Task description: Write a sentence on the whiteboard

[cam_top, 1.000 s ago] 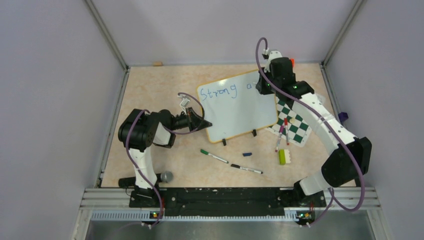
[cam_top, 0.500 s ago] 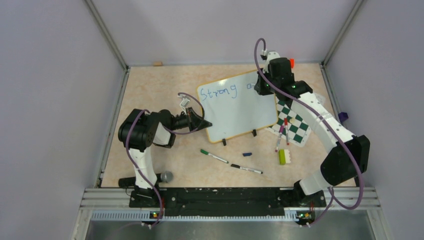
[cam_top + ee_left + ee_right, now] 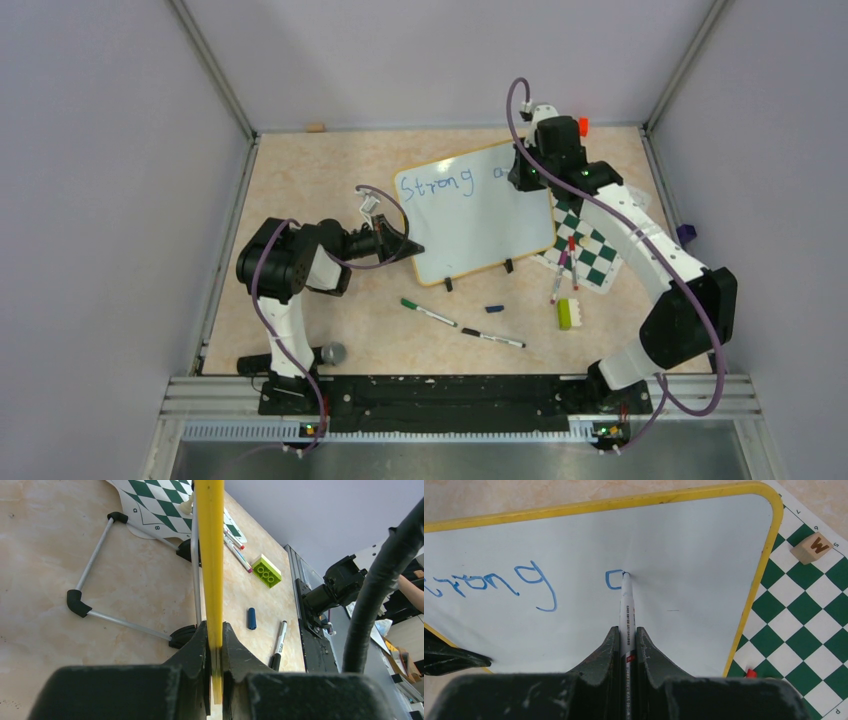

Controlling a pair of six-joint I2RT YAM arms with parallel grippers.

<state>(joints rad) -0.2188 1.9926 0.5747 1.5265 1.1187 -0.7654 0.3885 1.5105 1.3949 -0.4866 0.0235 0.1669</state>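
Walls boxed the table [image 3: 300, 180] on the left, far and right sides; bare top showed between the whiteboard [image 3: 480, 225] and the left and far walls. The whiteboard stood mid-table, tilted on a wire stand [image 3: 115, 622], its right edge meeting the chessboard [image 3: 590, 255]. The right arm [image 3: 650, 260] arched over the chessboard and hid the board's upper right corner from above. The left gripper [image 3: 215, 645] was closed on the board's yellow rim, low on the left edge. The right gripper [image 3: 626, 635] was closed on a marker [image 3: 626, 600] whose tip touched the board at a small blue loop. The sentence [image 3: 435, 183] ran along the top: "Strong" in blue, then that one loop; the right wrist view cut off its first letters. A green-capped marker [image 3: 428, 313] and a black-capped marker [image 3: 492, 338] lay before the board's front edge, apart from its feet. Across the chessboard's near corner lay two more markers [image 3: 558, 278], a green brick [image 3: 564, 314] just beside them. A blue cap [image 3: 494, 309] lay between the board and the black-capped marker. A wood cube [image 3: 813, 547] marked W sat on the chessboard, near the board's rim. A red bit [image 3: 583, 126] by the right wrist was too small to make out.
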